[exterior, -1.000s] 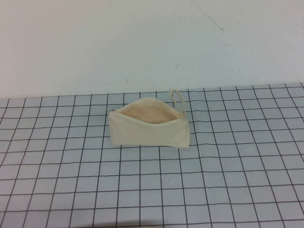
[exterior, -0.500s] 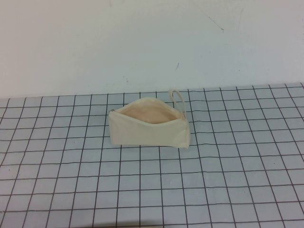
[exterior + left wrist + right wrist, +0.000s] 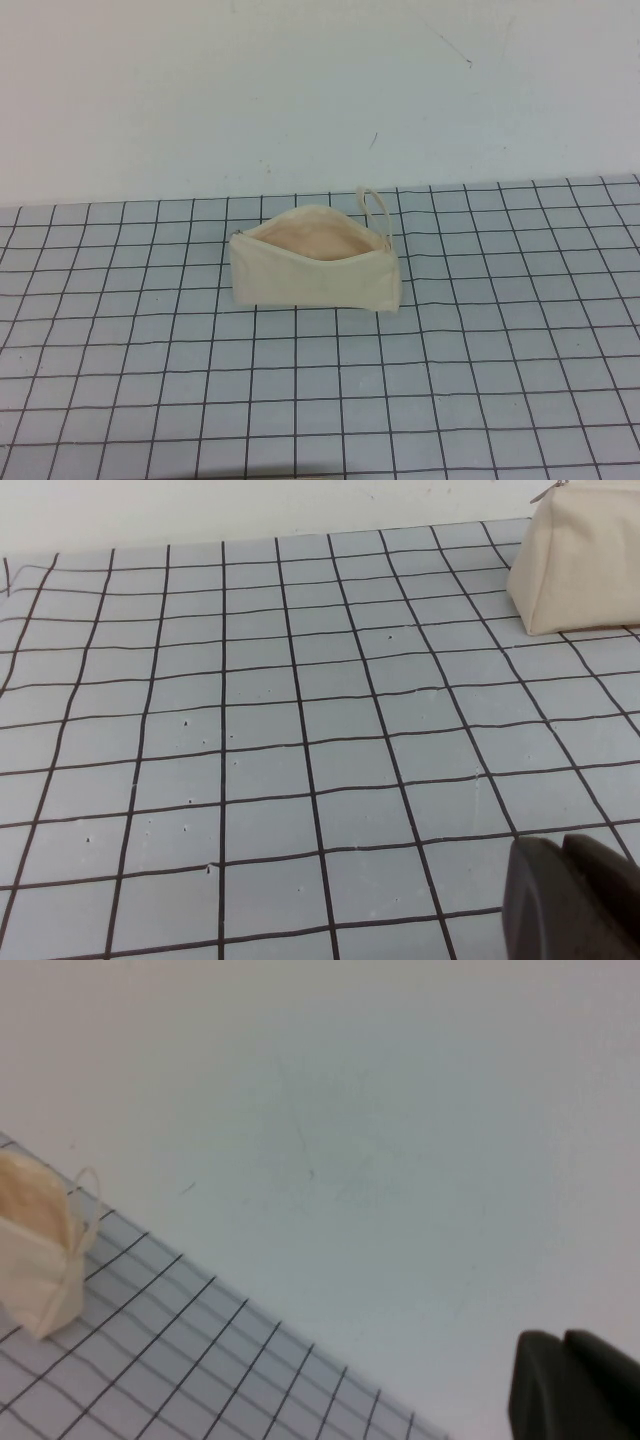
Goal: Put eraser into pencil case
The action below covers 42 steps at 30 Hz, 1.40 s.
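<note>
Well apart from both tools (image 3: 575,900) (image 3: 575,1385), pencil case (image 3: 315,270) gapes mid-mat (image 3: 480,380).

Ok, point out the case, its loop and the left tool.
case (image 3: 310,285), high view, front cloth wall.
loop (image 3: 375,203), high view, top of the strap.
left tool (image 3: 570,900), left wrist view, dark tip at the frame corner.

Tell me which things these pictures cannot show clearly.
- Eraser: in no view; possibly inside the pencil case, whose front wall hides its bottom in the high view.
- Left claw: left wrist view, cut by the edge; outside the high view.
- Right claw: right wrist view, cut by the edge; outside the high view.
</note>
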Available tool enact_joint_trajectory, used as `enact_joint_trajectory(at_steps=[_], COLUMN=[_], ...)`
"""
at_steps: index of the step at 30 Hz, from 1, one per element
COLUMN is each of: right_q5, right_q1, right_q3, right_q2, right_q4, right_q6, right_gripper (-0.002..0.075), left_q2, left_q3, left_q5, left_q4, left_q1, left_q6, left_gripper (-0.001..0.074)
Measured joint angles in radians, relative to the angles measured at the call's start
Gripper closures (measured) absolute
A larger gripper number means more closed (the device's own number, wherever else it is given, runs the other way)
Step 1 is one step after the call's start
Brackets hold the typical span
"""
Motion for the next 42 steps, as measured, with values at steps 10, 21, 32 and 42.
enact_joint_trajectory(at_steps=[10,21,32,42], right_q5=[0.11,0.133,-0.438,-0.548], right_q1=[0.0,-0.028,-0.163,-0.18], right_q3=[0.0,0.054,0.46,0.864], right_q2=[0.0,-0.106,-0.445,-0.45], right_q4=[0.061,0.067,0.005,-0.025], right_q6=[0.009,0.009,0.132,0.377], right_gripper=[0.0727,0.0727,0.0727,0.0727], left_q2=[0.0,0.0,0.0,0.0], left_q3=[0.0,0.0,0.0,0.0], left_q5=[0.0,0.0,0.0,0.0], left_q4=[0.0,0.0,0.0,0.0], left_q1=[0.0,0.0,0.0,0.0], left_q6=[0.0,0.0,0.0,0.0], left_gripper=[0.0737,0.0737,0.0737,0.0737])
